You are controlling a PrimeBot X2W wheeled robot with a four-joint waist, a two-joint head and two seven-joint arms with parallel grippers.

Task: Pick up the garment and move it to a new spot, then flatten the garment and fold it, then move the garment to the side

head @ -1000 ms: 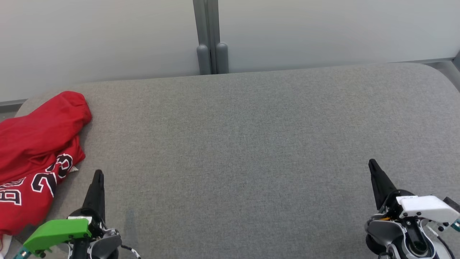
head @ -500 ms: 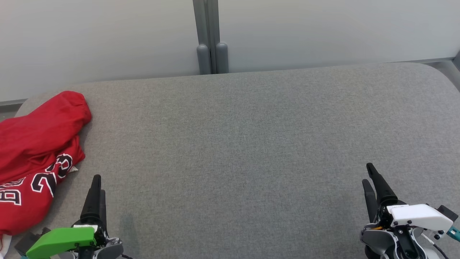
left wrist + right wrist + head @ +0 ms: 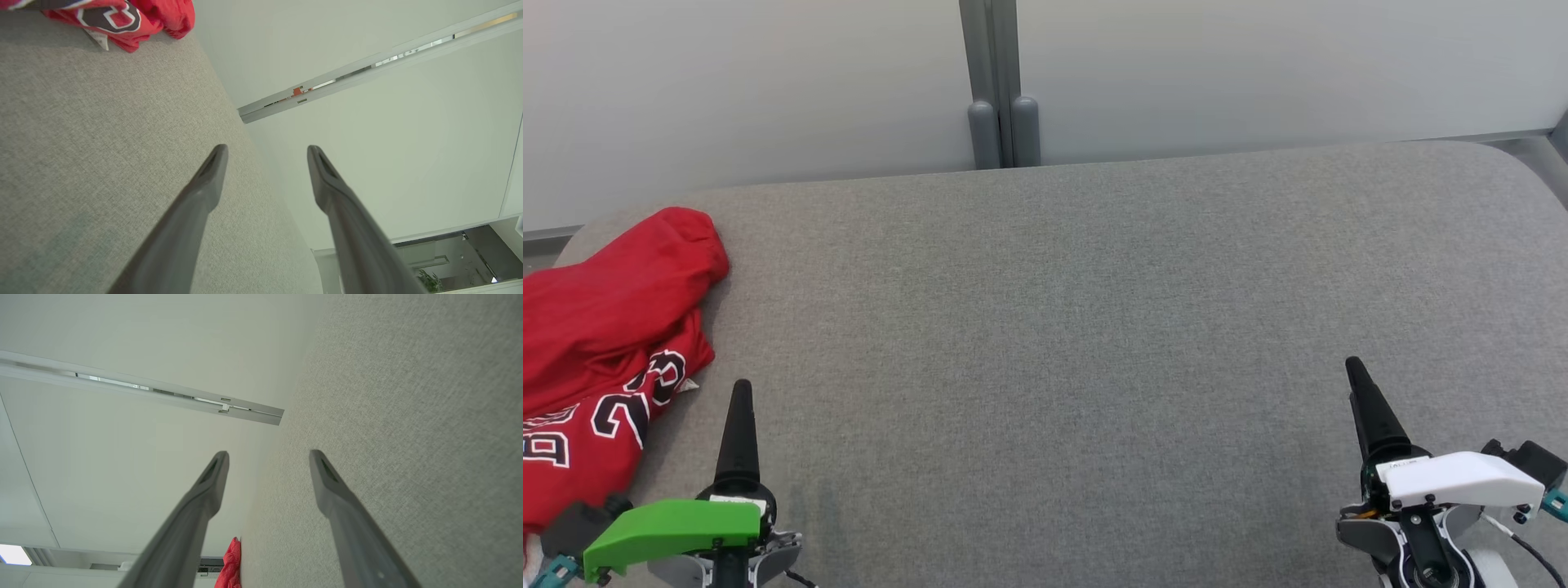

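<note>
Red garment [image 3: 600, 318] bunched at far L edge of grey tabletop [image 3: 1054, 327], prob. unfolded, part cut off by frame. L gripper [image 3: 267, 150] jaws apart, empty, near it. R gripper [image 3: 268, 454] jaws apart, empty, well away. No step done yet: pick-up, flatten, fold, move aside all to do.

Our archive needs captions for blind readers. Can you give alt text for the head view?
A crumpled red garment lies at the left edge of a grey padded surface. The left gripper and right gripper show at the bottom corners, both apart from the garment.
</note>
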